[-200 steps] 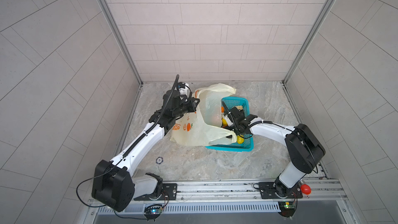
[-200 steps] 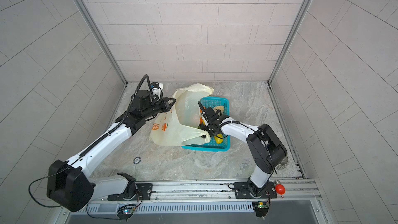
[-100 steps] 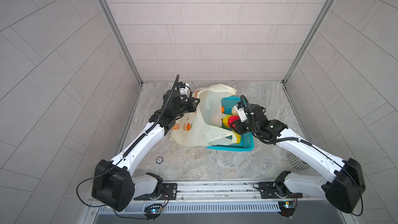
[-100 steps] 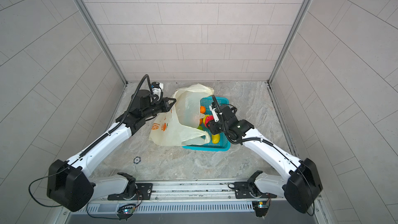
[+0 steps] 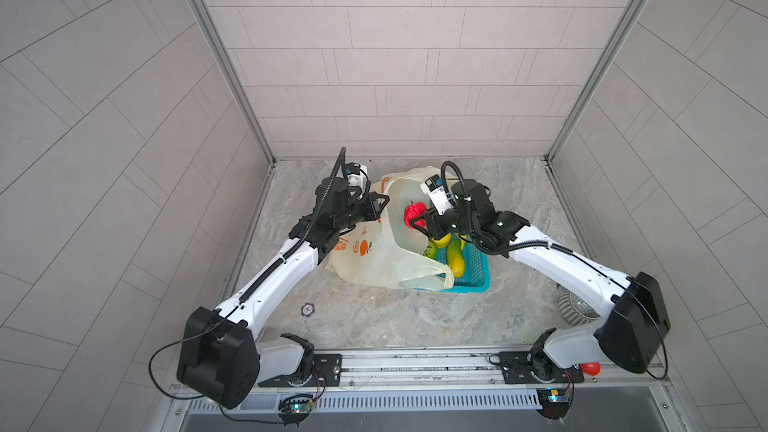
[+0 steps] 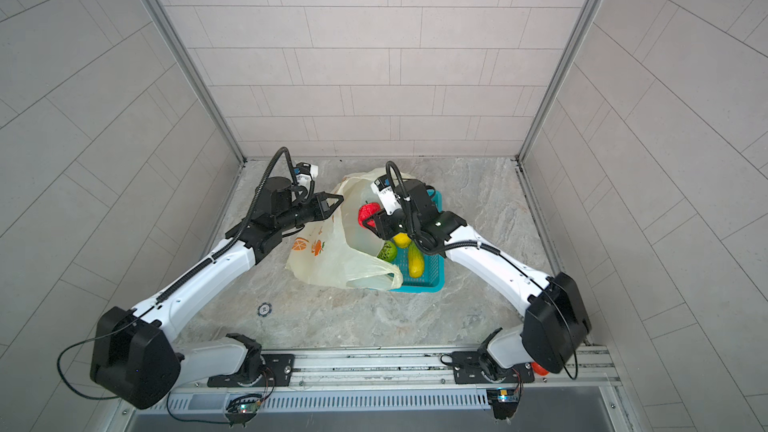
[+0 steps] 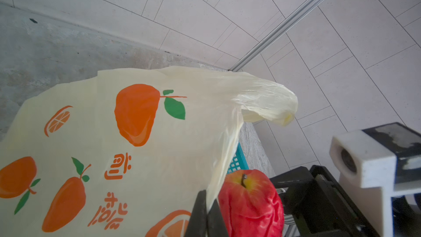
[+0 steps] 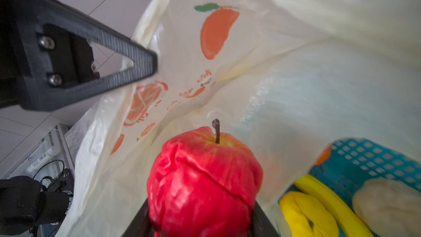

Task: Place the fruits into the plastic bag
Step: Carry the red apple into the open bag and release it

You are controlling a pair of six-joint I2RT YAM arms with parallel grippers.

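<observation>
The pale-yellow plastic bag (image 5: 374,259) (image 6: 332,259) lies on the stone floor with its mouth held up. My left gripper (image 5: 384,200) (image 7: 206,213) is shut on the bag's rim (image 7: 227,156). My right gripper (image 5: 419,218) (image 8: 200,224) is shut on a wrinkled red apple (image 5: 414,214) (image 6: 369,214) (image 8: 205,178), which hangs over the open mouth. The teal basket (image 5: 473,280) (image 8: 376,163) holds a green fruit (image 5: 430,250), a yellow round one (image 5: 441,239), a yellow-green oblong one (image 5: 455,261), a banana (image 8: 330,201) and a beige fruit (image 8: 387,206).
The bag overlaps the basket's left side. A ribbed silver object (image 5: 575,309) sits by the right arm's base. A small round disc (image 5: 307,308) lies on the floor at front left. A red knob (image 5: 590,367) is on the front rail. Tiled walls close three sides.
My right gripper has lifted the red apple out of the basket and carried it left, over the bag's mouth. My left gripper has stayed put on the bag's rim.
</observation>
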